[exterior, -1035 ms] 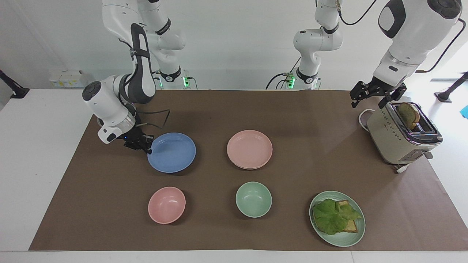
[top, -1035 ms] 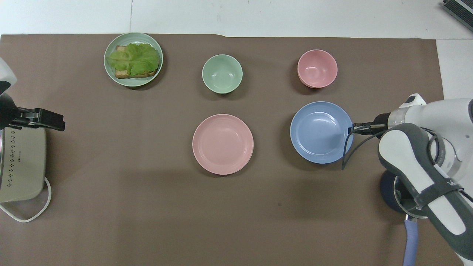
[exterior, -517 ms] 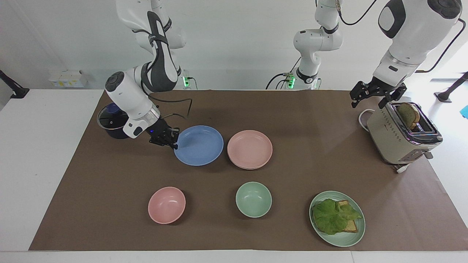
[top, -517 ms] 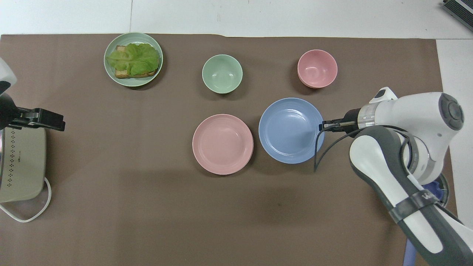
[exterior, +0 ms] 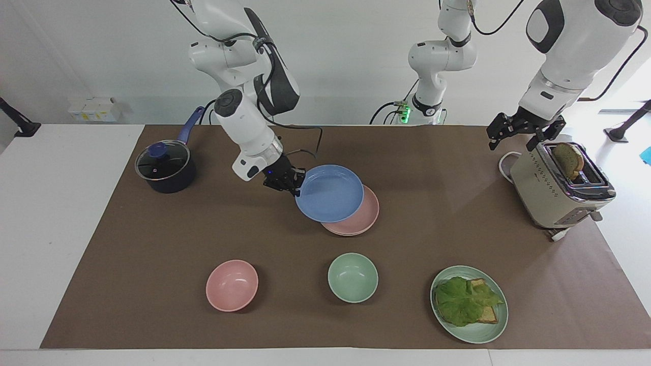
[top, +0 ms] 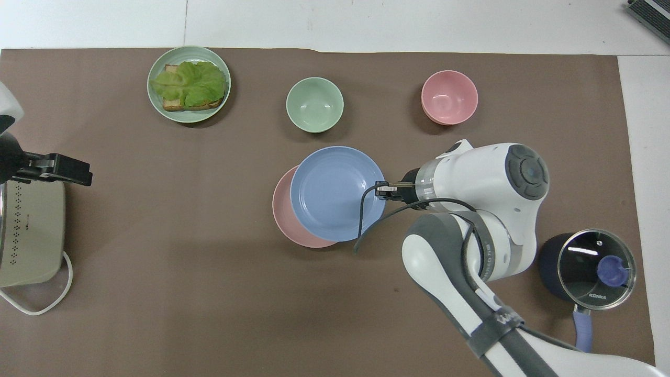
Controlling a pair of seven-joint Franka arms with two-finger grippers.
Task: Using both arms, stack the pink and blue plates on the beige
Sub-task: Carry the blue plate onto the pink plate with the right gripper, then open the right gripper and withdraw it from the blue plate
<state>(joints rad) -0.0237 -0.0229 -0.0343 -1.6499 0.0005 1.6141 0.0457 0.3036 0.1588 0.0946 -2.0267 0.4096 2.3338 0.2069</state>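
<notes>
Facing and overhead cameras, opposed, share the table (exterior: 457, 168).

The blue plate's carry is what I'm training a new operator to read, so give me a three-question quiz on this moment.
1. True or false: the blue plate lies flat on the table.
2. Which gripper grips the blue plate's rim? A) left gripper B) right gripper C) neither
3. Fill in: the left gripper waits open over the ____.

Key:
1. False; it hangs tilted, partly over the pink plate.
2. B.
3. toaster.
</notes>
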